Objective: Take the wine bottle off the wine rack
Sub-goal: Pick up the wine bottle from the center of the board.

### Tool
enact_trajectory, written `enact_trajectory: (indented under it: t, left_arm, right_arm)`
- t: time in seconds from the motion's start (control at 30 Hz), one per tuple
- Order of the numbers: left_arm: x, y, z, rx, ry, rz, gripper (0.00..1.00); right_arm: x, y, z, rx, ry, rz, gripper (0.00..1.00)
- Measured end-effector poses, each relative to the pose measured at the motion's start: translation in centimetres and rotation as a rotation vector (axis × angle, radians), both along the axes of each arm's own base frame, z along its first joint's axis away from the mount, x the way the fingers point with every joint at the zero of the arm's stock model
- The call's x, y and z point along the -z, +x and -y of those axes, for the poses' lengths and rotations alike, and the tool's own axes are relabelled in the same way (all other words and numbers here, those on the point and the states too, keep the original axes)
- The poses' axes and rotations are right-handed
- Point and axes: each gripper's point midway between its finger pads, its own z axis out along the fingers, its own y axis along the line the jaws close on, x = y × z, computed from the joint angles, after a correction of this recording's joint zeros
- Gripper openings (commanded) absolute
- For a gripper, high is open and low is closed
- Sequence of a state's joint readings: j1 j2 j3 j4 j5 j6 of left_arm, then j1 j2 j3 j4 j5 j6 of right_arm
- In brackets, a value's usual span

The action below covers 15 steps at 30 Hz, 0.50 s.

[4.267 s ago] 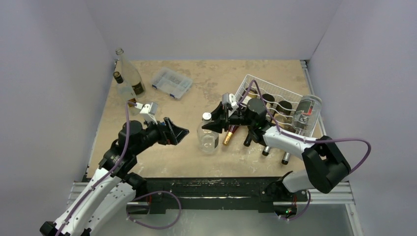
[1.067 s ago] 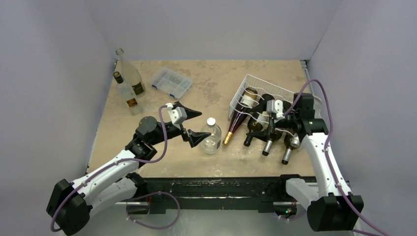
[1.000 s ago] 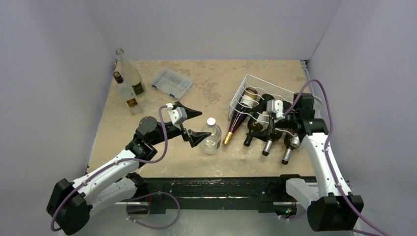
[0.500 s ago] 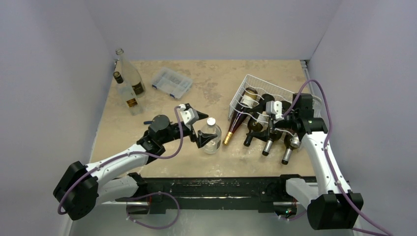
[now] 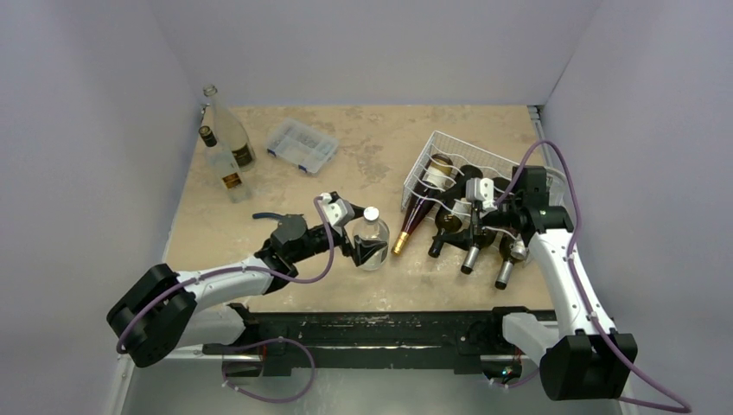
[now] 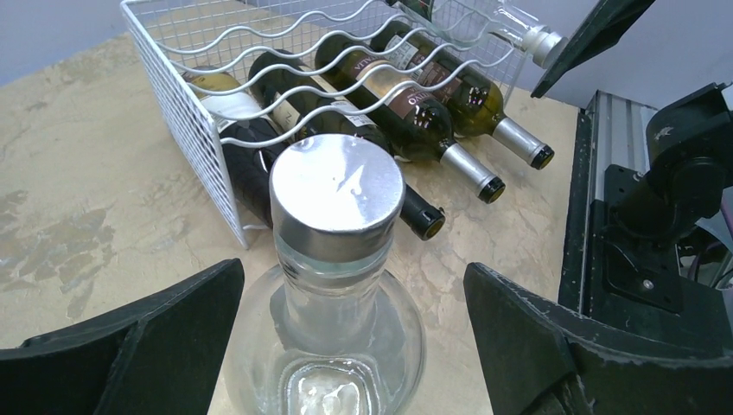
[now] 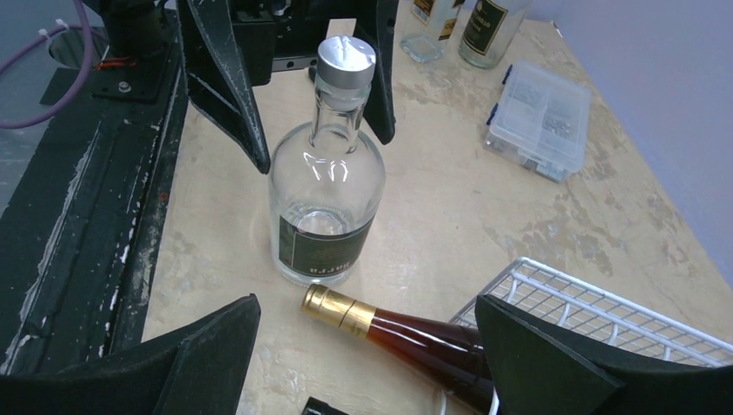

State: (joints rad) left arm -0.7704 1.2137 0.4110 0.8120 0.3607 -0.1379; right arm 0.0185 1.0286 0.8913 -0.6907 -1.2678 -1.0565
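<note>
The white wire wine rack sits on the right side of the table. Several dark wine bottles lie in its lower cradles, their necks sticking out toward the near edge. An amber bottle with a gold foil top lies at the rack's left end, its neck pointing at a clear bottle.

That clear bottle stands upright on the table, just left of the rack and off it. It has a round body, a silver cap and a dark label low on the glass. Whether it holds any liquid cannot be told.

The left gripper is wide open, with one finger on each side of the clear bottle and neither touching it. The right gripper is also wide open and holds nothing. It hangs over the rack's near side, above the bottle necks.

At the far left, a shut clear plastic box holds small items too blurred to name. Two glass bottles stand in the corner beside it.
</note>
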Motion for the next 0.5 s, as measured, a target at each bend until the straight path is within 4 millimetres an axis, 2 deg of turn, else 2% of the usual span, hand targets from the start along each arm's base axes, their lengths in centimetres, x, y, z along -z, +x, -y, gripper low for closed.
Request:
enact_trajectory:
  t: [0.17,0.37,0.5]
  left_arm:
    - [-0.3,0.1,-0.3,-0.023,-0.004,0.025,1.00]
    - [-2.0,0.3,-1.4,-0.065,-0.017,0.107,1.00]
    - [-2.1,0.5,-1.6,-0.077,-0.013,0.119,1.00]
  right_arm:
    - [0.0,0.3,0.4,0.020,-0.001,-0.002,0.99]
    - [0.1,0.4,0.5,0.024,-0.001,-0.003,0.99]
    - [0.2,0.5,0.6,0.025,-0.002,-0.005,0.99]
